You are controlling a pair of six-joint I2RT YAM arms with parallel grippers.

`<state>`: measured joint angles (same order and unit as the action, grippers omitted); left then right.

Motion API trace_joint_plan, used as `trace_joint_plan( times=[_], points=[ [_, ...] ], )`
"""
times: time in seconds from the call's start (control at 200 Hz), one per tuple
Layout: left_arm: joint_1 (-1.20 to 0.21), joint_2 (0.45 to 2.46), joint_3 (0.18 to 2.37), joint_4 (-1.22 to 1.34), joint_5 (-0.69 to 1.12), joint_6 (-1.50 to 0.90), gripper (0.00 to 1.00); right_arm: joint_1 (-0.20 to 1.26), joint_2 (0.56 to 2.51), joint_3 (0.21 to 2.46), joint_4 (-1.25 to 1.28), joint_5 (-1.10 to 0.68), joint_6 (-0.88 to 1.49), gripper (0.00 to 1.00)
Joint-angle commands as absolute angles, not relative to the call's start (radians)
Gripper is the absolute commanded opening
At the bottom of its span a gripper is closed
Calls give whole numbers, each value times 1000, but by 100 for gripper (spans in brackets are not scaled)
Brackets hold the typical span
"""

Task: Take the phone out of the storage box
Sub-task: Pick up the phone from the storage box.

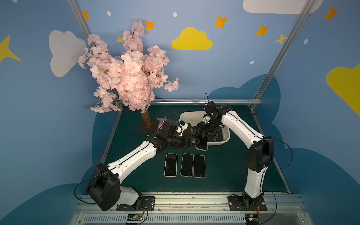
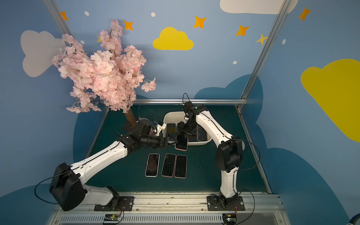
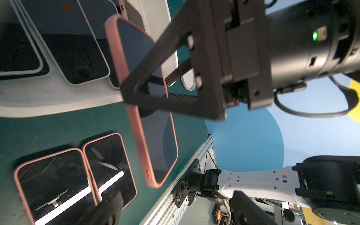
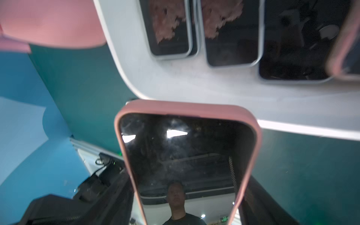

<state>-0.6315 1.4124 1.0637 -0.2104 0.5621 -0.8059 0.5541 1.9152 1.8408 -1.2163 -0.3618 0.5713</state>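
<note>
Phone row on mat; right tool grasps phone at storage box rim; left tool released.

Top pair: looking down steeply from high above the near edge of the table toward the back wall, standing far off and taking in the whole scene.
Left wrist: looking sideways from close at the pink-cased phone.
Right wrist: looking along that phone from very near, facing the storage box.
Shared: all four views are catching phone and box.
</note>
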Motion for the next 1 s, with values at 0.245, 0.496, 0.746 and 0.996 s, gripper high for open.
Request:
trace_joint_plan(
  times=[0.245, 0.496, 0.746, 0.996],
  points=[
    [-650, 1439, 1098, -178, 563, -796, 63, 585, 1836, 1874, -1155, -494, 606, 52],
    [-655, 1441, 1078, -155, 551, -826, 34, 623, 1820, 1825, -1145, -502, 603, 52],
    [-655, 1417, 1066, -187, 526, -839, 15, 632, 1785, 1783, -1137, -486, 601, 62],
    [-655, 1315, 1037, -318, 478, -819, 11, 583, 1710, 1754, -1138, -450, 544, 99]
  ],
)
